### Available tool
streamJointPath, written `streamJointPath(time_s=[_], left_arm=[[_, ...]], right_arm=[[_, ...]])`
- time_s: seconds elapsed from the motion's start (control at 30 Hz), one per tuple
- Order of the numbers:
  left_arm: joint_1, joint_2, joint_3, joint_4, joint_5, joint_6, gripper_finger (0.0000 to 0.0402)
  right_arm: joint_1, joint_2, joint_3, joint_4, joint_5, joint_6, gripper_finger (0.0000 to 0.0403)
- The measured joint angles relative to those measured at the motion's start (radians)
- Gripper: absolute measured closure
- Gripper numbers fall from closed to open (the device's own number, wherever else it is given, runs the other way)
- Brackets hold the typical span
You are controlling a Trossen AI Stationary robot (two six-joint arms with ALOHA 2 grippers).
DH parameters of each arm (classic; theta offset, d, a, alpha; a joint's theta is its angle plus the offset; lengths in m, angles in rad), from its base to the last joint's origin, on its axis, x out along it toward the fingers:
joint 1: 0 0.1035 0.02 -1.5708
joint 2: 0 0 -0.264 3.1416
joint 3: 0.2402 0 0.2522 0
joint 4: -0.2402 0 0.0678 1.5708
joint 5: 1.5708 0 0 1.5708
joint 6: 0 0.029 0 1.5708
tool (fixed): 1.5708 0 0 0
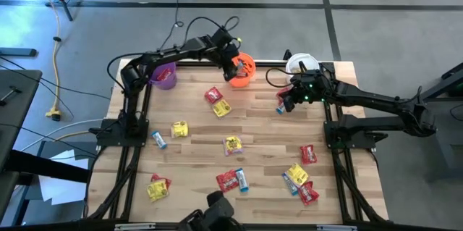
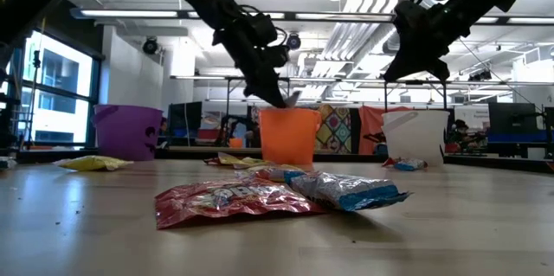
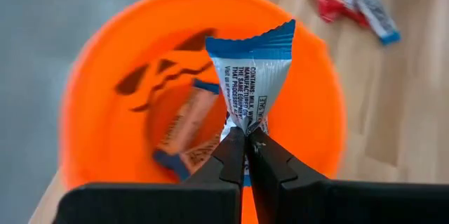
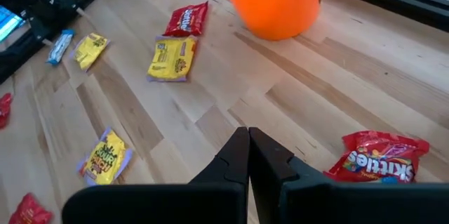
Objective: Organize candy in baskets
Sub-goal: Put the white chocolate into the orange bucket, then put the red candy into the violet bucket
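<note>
1. We see the left gripper [image 3: 245,140] pinching a blue-and-white bar [image 3: 250,76] by one end, so it hangs directly above the orange bucket [image 1: 242,70] at 12 o'clock on the table [image 1: 253,133]; release looks next.
2. The right gripper [image 4: 248,155], fingers pressed together and empty, hovers at 2 o'clock beside a red packet [image 4: 379,157], near the white bucket [image 1: 301,64].
3. The purple bucket [image 1: 165,77] stands at 11 o'clock.

Wooden plank tabletop [image 1: 260,133] on grey concrete floor [image 1: 391,21] — dark seams crossing it. Yellow cable [image 1: 55,79] trails at left. Behind: open workshop, white ceiling with strip lights [image 2: 130,14], big windows [image 2: 52,86] at left — daylight coming in.
</note>
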Motion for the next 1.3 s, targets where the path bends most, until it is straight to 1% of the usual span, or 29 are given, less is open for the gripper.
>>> streamJointPath(time_s=[0.2, 0.4, 0.67, 0.77, 0.83, 0.9, 1.1, 1.13, 1.3], left_arm=[[0.011, 0.036, 0.054, 0.012, -0.005, -0.046, 0.0394], [0.01, 0.031, 0.061, 0.014, -0.004, -0.038, 0.0362], [0.004, 0.029, 0.061, 0.017, -0.003, -0.114, 0.0317], [-0.002, 0.024, 0.061, 0.01, -0.006, -0.082, 0.0311], [-0.01, 0.016, 0.06, 0.012, -0.015, -0.063, 0.0312], [-0.017, 0.009, 0.06, 0.017, -0.032, -0.051, 0.0322], [-0.04, -0.014, 0.06, 0.028, -0.117, 0.015, 0.0389], [-0.041, -0.022, 0.059, 0.028, -0.125, 0.016, 0.0395], [-0.06, -0.076, 0.059, 0.123, -0.161, -0.017, 0.0399]], right_arm=[[0.0, 0.0, 0.0, 0.005, -0.001, 0.02, 0.0403], [0.0, 0.0, 0.0, 0.005, -0.002, 0.003, 0.0403], [0.0, 0.0, 0.0, 0.005, -0.002, -0.038, 0.0403], [0.0, 0.0, 0.0, 0.025, -0.005, -0.047, 0.0403], [0.0, 0.0, 0.0, 0.049, -0.014, -0.056, 0.0403], [0.0, 0.0, 0.0, 0.08, -0.03, -0.074, 0.0403], [0.0, 0.0, 0.0, 0.119, -0.025, -0.144, 0.0403], [0.0, 0.0, 0.0, 0.119, -0.025, -0.148, 0.0403], [0.0, 0.0, 0.0, 0.12, -0.023, -0.172, 0.0403]])
